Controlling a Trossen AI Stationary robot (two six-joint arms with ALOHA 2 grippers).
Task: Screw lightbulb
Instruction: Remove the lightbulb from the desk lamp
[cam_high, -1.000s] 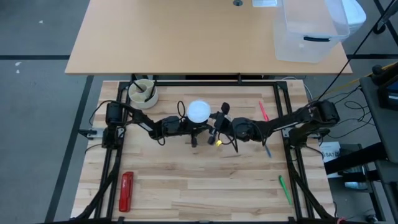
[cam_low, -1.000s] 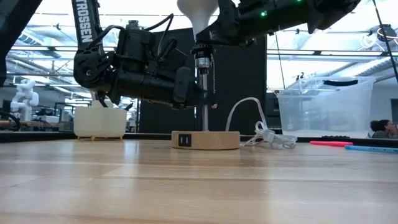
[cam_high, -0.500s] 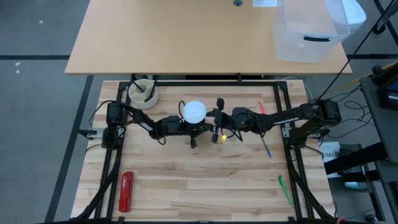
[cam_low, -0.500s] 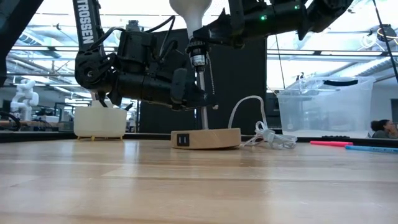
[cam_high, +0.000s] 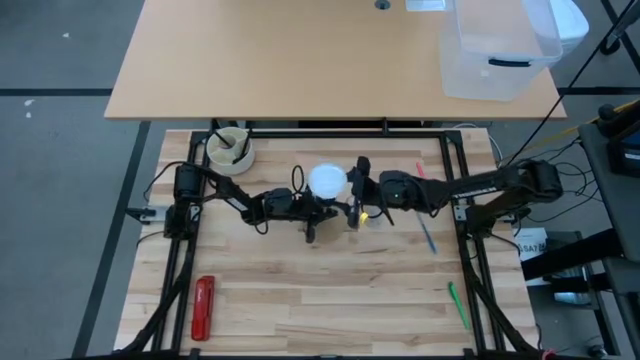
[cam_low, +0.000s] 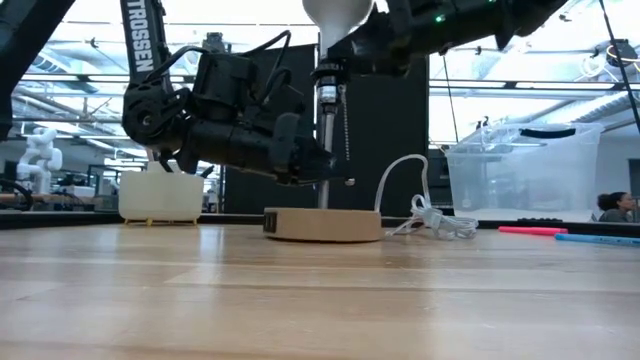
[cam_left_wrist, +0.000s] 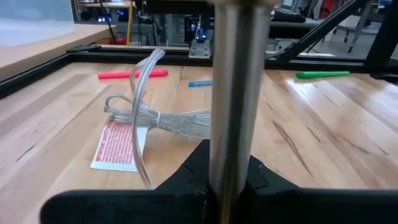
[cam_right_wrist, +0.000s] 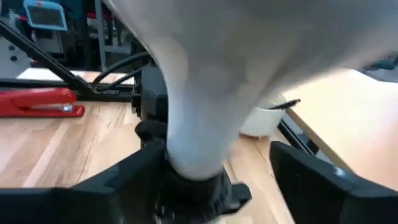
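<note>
Right gripper (cam_right_wrist: 211, 180) has just spread its fingers off the lightbulb (cam_low: 338, 18), which sits atop the lamp stem (cam_left_wrist: 233, 93), probably regrasping for another twist, while left gripper (cam_low: 300, 160) stays clamped on the stem above the wooden base (cam_low: 322, 224).

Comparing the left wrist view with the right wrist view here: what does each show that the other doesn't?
Left wrist only: the lamp's metal pole clamped in the left tool, a clear coiled cord with its warning tag, and pink, blue and green markers.
Right wrist only: the lightbulb in its socket between the spread fingers of the right tool, plus a red stapler.
Both: the wooden table.
</note>
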